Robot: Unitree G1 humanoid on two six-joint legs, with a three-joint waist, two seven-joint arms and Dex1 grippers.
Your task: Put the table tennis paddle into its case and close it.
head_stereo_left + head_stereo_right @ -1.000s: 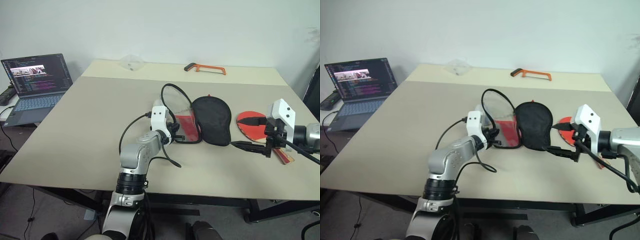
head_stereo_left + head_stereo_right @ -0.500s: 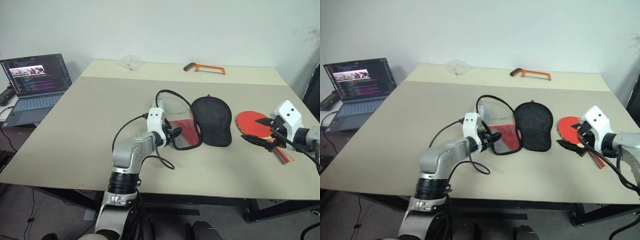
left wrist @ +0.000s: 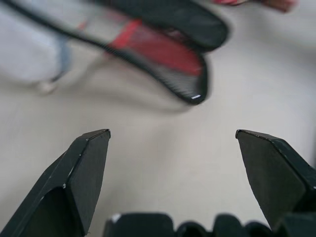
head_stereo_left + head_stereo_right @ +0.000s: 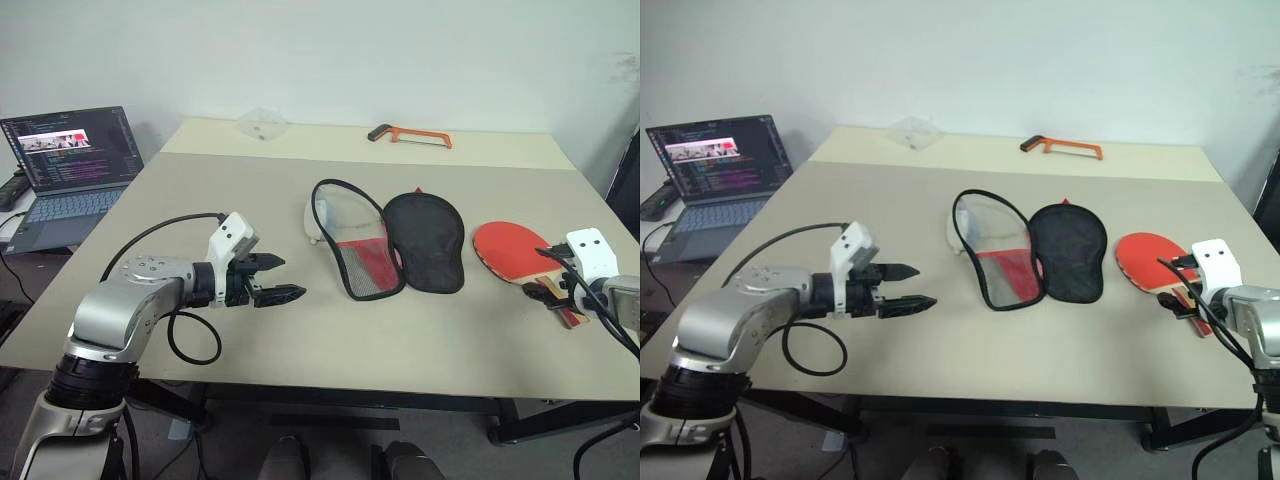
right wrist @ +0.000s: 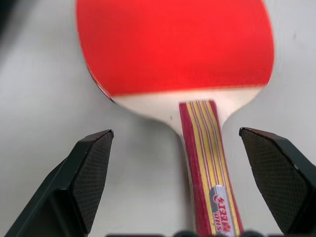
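The case (image 4: 352,248) lies unzipped and spread flat mid-table, its clear window half with the red panel on the left and its black half (image 4: 425,240) on the right. To its right the table tennis paddle (image 4: 508,249) rests red face up, handle (image 5: 205,163) pointing toward the table's front edge. My left gripper (image 4: 292,277) hovers open and empty to the left of the case; the left wrist view has the case's mesh end (image 3: 168,54) ahead of its fingers. My right gripper (image 5: 175,132) is open, its fingers either side of the handle and apart from it.
An orange hacksaw (image 4: 412,136) and a crumpled clear plastic piece (image 4: 262,125) lie at the table's far edge. A small pale object (image 4: 312,222) sits against the case's left rim. An open laptop (image 4: 70,165) stands on a lower surface to the left.
My left gripper has opened and pulled back to the left, away from the case's edge. My right gripper has swung right and down over the paddle's handle.
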